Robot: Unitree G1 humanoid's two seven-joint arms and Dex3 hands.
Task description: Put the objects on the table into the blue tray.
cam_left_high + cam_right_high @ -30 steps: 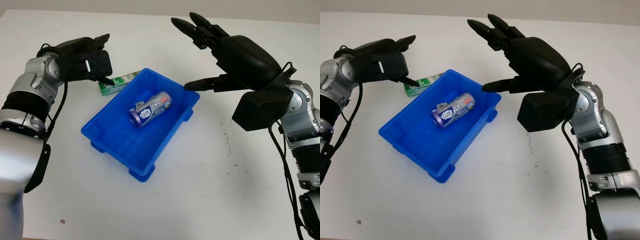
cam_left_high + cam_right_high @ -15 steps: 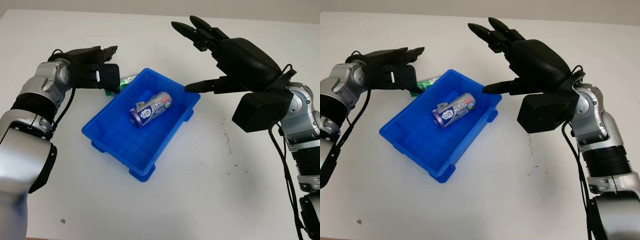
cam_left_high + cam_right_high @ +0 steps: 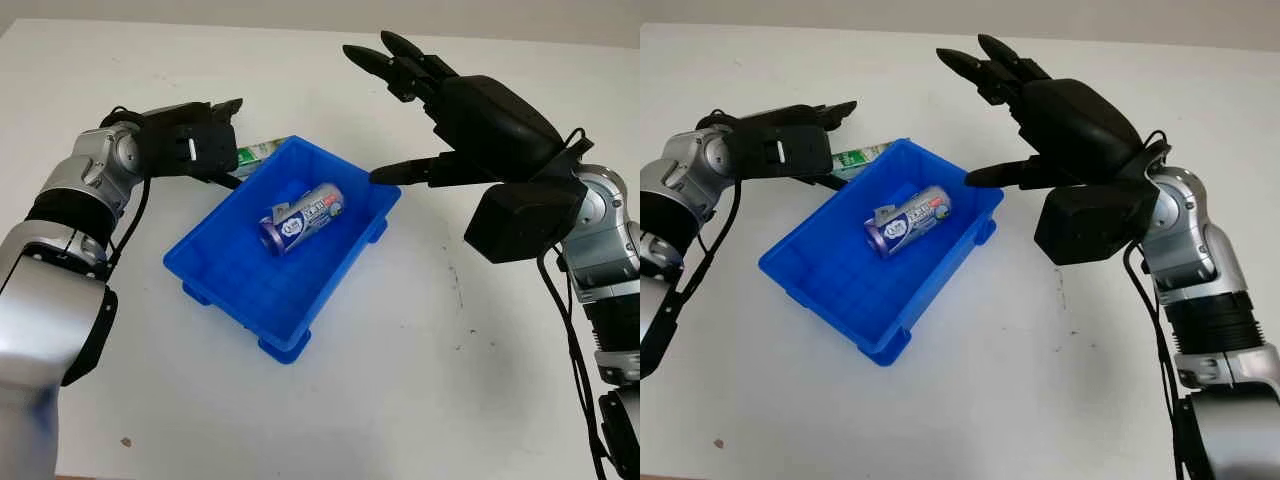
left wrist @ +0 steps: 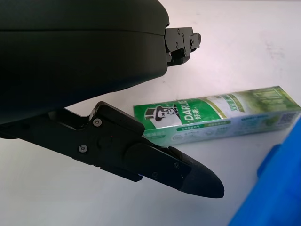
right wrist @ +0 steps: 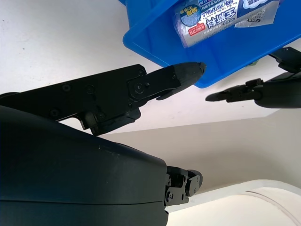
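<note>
A blue tray (image 3: 245,285) sits mid-table with a purple can-like package (image 3: 302,217) lying on its side inside. A green toothpaste box (image 3: 262,150) lies flat on the table just behind the tray's far left rim. My left hand (image 3: 232,145) is open and low at that box, hiding its left end. In the left wrist view the box (image 4: 221,117) lies just past the thumb (image 4: 160,162), untouched. My right hand (image 3: 372,115) hangs open above the tray's far right corner, holding nothing.
The white table (image 3: 430,380) stretches bare in front of and to the right of the tray. A small dark speck (image 3: 125,441) lies near the front left edge.
My left hand has moved right and a little farther back, close to the toothpaste box, which has shifted slightly toward the tray's far corner. The right hand and the package have stayed put.
</note>
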